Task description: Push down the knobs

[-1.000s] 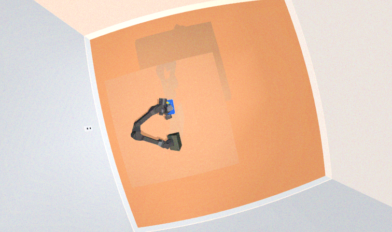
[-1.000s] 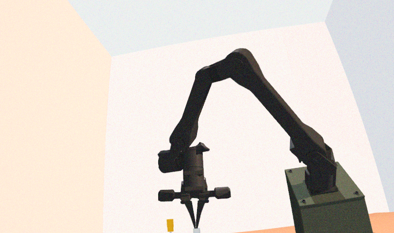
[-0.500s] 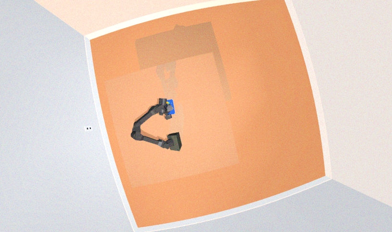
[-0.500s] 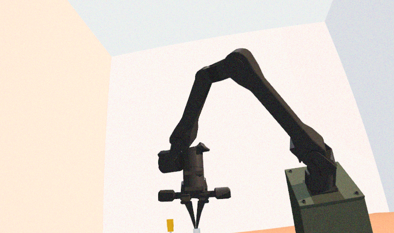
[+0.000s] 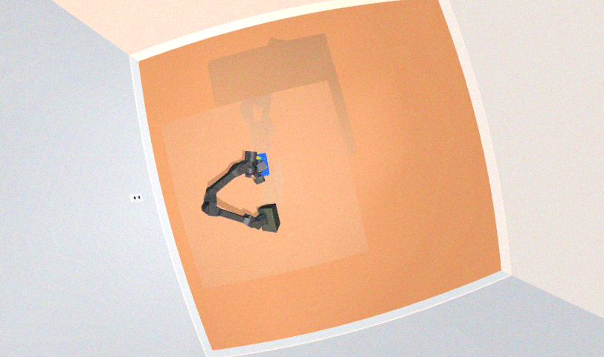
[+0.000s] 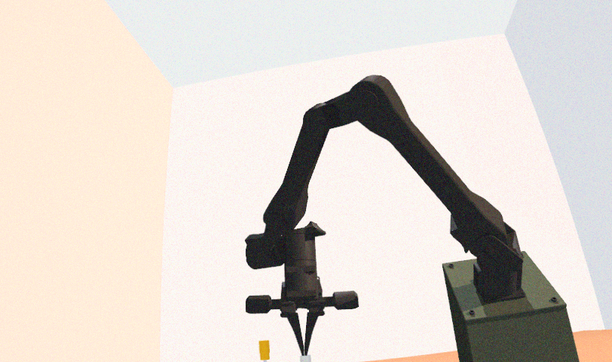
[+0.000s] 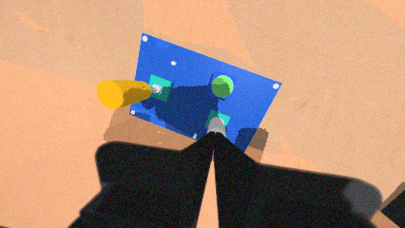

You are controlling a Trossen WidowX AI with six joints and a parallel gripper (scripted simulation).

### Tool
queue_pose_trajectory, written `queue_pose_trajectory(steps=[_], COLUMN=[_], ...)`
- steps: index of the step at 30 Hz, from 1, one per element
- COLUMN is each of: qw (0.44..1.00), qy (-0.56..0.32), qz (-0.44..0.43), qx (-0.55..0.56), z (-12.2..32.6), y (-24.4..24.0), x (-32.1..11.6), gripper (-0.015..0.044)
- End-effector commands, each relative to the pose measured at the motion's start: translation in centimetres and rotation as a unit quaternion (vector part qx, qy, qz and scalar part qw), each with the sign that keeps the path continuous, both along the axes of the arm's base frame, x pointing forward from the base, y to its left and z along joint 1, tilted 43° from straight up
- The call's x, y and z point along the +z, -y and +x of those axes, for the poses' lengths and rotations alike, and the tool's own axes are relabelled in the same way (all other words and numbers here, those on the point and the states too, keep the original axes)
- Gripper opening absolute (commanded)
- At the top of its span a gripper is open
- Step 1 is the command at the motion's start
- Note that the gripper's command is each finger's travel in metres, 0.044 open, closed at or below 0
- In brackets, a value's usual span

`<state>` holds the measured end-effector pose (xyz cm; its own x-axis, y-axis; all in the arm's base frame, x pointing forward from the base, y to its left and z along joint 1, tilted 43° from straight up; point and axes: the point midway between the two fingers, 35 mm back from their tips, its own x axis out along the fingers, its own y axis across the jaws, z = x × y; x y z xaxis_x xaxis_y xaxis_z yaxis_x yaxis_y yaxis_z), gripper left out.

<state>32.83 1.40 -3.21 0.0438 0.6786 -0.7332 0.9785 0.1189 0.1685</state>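
1 blue PCB (image 5: 265,169) (image 7: 190,62) on desk (image 5: 305,198) (image 7: 333,152), w/ 1 green round part (image 7: 222,86) standing near the grey knob's spot, close to the closed tips. 1 yellow knob (image 6: 264,349) (image 7: 116,94) sticks up at the other side, beside the end effector (image 5: 262,172) (image 6: 304,354) (image 7: 214,136), over a teal pot w/ metal shaft showing below the knob, so not seated. End effector fingers pressed together, nothing pinched, tips right at top of grey knob (image 6: 305,358) (image 7: 217,124); can't tell if it's seated. Desk pale orange, floor (image 5: 420,155) darker orange, walls pale, 1 outlet (image 5: 136,197) on wall. Count: 2 knobs, 2 teal pots (image 7: 163,94), 1 green part, 1 arm, 1 dk green base block (image 5: 270,217) (image 6: 515,341).
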Motion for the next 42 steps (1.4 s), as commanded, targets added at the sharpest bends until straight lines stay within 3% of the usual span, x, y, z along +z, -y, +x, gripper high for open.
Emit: queue_pose_trajectory(steps=[1,42], qw=[1.000,1.000], qy=[0.000,0.000], qz=[0.000,-0.001], qx=[0.020,0.020], z=[0.1,0.1], y=[-1.5,0.7], x=[-1.2,1.1], gripper=[0.0000,0.0000])
